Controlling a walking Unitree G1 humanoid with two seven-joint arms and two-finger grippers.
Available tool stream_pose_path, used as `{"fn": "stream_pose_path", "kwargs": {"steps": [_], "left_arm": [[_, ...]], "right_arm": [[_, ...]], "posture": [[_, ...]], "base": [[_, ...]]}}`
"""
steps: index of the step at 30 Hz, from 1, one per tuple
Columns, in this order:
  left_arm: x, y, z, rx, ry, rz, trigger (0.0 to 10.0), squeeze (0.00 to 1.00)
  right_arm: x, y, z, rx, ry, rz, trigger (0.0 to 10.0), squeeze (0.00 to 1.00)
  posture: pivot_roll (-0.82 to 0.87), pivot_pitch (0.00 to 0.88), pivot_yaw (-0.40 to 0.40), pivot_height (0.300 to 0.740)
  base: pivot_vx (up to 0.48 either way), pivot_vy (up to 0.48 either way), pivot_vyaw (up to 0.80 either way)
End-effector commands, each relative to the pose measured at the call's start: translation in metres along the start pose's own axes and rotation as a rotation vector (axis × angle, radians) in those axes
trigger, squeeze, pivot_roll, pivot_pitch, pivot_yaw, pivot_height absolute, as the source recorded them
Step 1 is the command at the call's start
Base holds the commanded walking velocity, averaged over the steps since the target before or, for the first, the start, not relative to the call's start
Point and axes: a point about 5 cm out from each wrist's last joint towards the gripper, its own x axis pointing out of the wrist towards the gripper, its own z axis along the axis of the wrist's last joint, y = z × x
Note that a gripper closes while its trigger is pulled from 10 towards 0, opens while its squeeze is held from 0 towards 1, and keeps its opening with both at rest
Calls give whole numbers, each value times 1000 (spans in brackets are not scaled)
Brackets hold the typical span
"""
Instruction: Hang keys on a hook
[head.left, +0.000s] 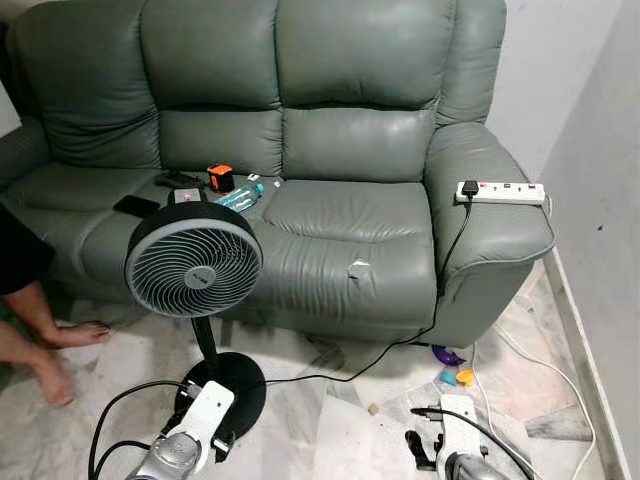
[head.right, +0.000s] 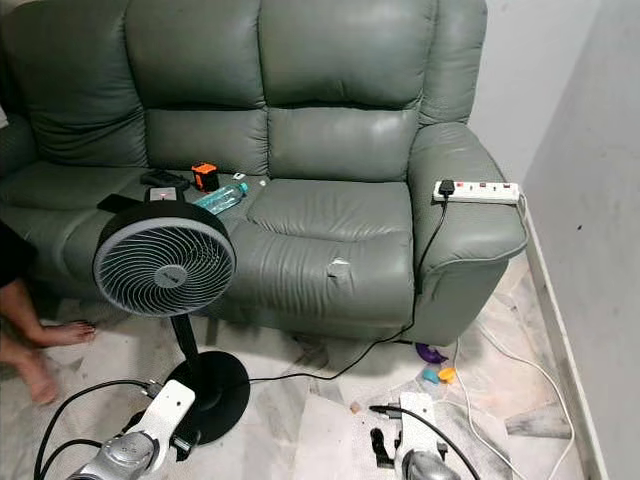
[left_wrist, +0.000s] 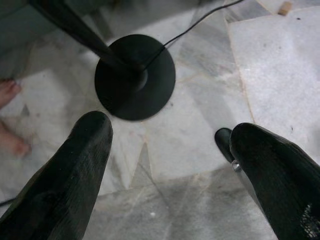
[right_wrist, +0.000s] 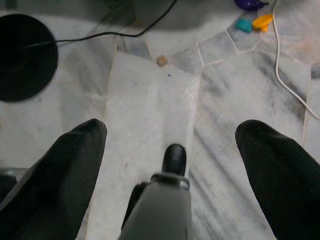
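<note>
- The keys and the hook cannot be made out in any view. Small things lie on the middle seat of the sofa (head.left: 330, 150): an orange and black object (head.left: 220, 177), a water bottle (head.left: 238, 197) and dark flat items, but I cannot tell if any of them is the keys.
- The left gripper (left_wrist: 165, 165) hangs low over the marble floor (left_wrist: 280, 65), fingers spread apart and holding nothing. The right gripper (right_wrist: 170, 150) is the same, wide apart and empty.
- My judgement: no step of gripping or hanging is in hand. This scene fits either a search for the keys or a time after they are hung somewhere out of sight.
- The eye views show the sofa, the standing fan (head.left: 193, 260) and the power strip (head.left: 502, 191) on the right armrest. A person's bare feet (head.left: 60, 345) are at the left edge.
- The wrist views show the floor more closely: the fan's round base (left_wrist: 134, 76), and small coloured bits (right_wrist: 255, 22) near a white cable.
</note>
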Motion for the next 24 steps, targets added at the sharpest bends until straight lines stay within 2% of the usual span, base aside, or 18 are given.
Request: {"fn": "stream_pose_path", "kwargs": {"steps": [1, 9, 12, 14, 17, 24], "left_arm": [[-1, 0, -3, 33, 6, -14, 10000, 0], [-3, 11, -4, 116, 19, -3, 10000, 0], [-2, 16, 6, 137, -7, -6, 10000, 0], [1, 11, 14, 170, -23, -17, 10000, 0], [1, 9, 17, 201, -24, -23, 10000, 0], [2, 4, 19, 172, -33, -26, 10000, 0]], "right_arm": [[0, -2, 1, 8, -10, -17, 10000, 0], [-1, -9, 0, 69, -24, -49, 10000, 0], [-1, -6, -4, 70, -11, -55, 10000, 0], [-1, -3, -4, 87, -12, -51, 10000, 0], [-2, -2, -6, 98, -12, -51, 10000, 0], [-2, -6, -9, 47, 6, -48, 10000, 0]], "posture": [[-104, 29, 81, 740], [-117, 0, 134, 740], [-126, 0, 179, 740], [-132, 0, 193, 740], [-127, 0, 196, 740], [-106, 0, 140, 740]], "base": [[0, 0, 0], [0, 0, 0], [0, 0, 0], [0, 0, 0], [0, 0, 0], [0, 0, 0]]}}
